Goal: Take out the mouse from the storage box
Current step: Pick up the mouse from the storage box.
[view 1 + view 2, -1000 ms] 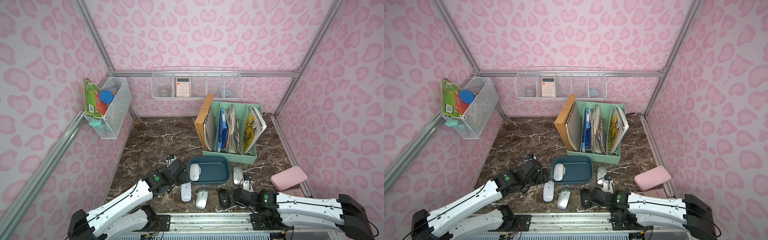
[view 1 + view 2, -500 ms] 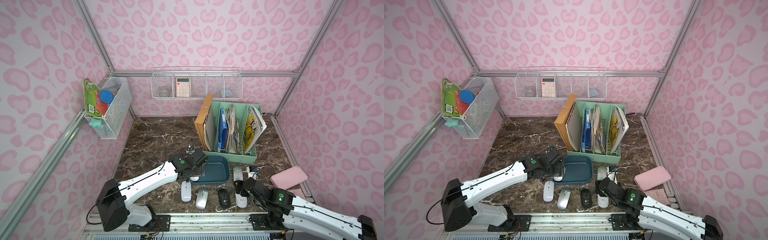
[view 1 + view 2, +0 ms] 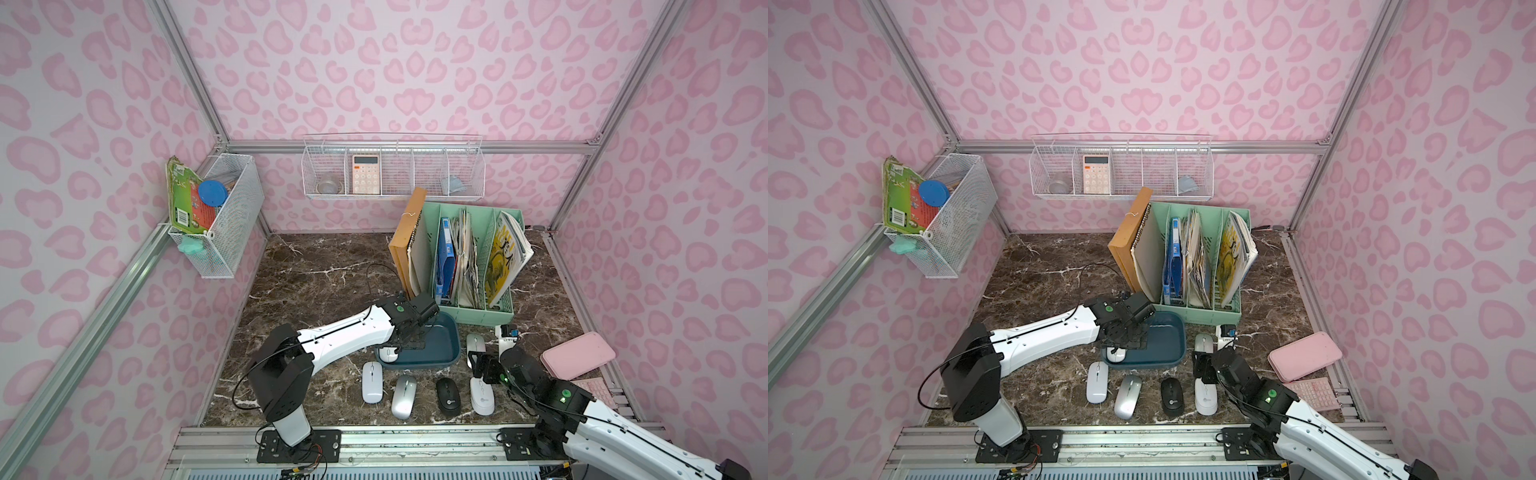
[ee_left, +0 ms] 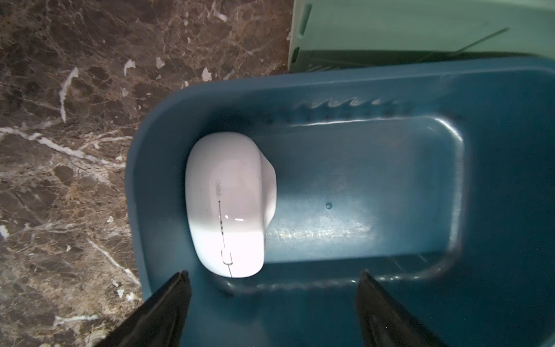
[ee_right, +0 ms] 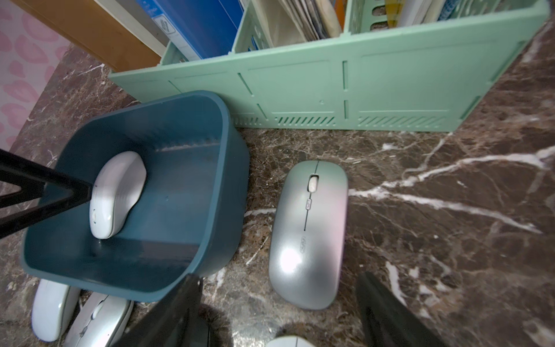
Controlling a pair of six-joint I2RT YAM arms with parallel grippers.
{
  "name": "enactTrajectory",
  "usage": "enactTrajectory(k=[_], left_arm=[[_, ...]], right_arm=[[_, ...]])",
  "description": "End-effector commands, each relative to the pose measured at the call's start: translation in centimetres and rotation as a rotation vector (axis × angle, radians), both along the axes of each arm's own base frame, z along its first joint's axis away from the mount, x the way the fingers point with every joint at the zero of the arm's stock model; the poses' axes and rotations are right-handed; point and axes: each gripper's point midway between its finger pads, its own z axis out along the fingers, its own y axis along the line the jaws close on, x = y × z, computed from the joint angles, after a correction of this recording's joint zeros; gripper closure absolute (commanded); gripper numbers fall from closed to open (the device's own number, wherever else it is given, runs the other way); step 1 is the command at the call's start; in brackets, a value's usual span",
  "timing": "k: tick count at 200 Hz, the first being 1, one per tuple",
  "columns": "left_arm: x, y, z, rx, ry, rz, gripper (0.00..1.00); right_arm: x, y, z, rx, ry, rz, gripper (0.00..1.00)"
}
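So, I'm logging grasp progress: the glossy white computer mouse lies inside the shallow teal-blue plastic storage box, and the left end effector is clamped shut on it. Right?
Not quite. The glossy white computer mouse does lie inside the shallow teal-blue plastic storage box, but the left end effector is open, not clamped on it: the left wrist view shows its jaws spread wide, holding nothing.

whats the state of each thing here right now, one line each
box: upright on table, one mouse inside
mouse: lying in box, buttons up, not gripped
left hand: open, empty, over box
right hand: open, empty, over table
organiser: upright, filled
pink case: closed, lying flat
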Motion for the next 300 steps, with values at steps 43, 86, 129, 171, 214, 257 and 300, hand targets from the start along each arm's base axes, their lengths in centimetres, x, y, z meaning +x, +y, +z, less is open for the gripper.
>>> enactTrajectory(k=[43, 86, 129, 171, 214, 257, 300], left_arm=[[0.2, 1.3, -2.5, 0.050, 0.081, 0.097, 0.08], [0.7, 1.2, -3.8, 0.043, 0.103, 0.106, 0.04], [1.0, 0.4, -4.9, 0.031, 0.123, 0.099, 0.03], [1.2, -1.0, -5.1, -0.015, 0.128, 0.071, 0.07], [1.3, -2.3, -3.9, -0.017, 0.091, 0.022, 0.10], [1.5, -0.8, -3.0, -0.002, 0.060, 0.026, 0.05], [1.8, -0.2, -3.6, -0.008, 0.074, 0.056, 0.03]], right_arm=[[0.4, 1.2, -0.4, 0.005, -0.041, 0.066, 0.16], [0.6, 1.2, -0.5, -0.001, -0.045, 0.068, 0.15], [0.6, 1.2, -0.6, 0.000, -0.044, 0.068, 0.15], [0.6, 1.3, -0.7, 0.001, -0.041, 0.070, 0.15], [0.6, 1.3, -0.7, 0.000, -0.039, 0.070, 0.15], [0.6, 1.3, -0.7, 0.001, -0.039, 0.073, 0.15], [0.6, 1.4, -0.7, 0.004, -0.039, 0.075, 0.15]])
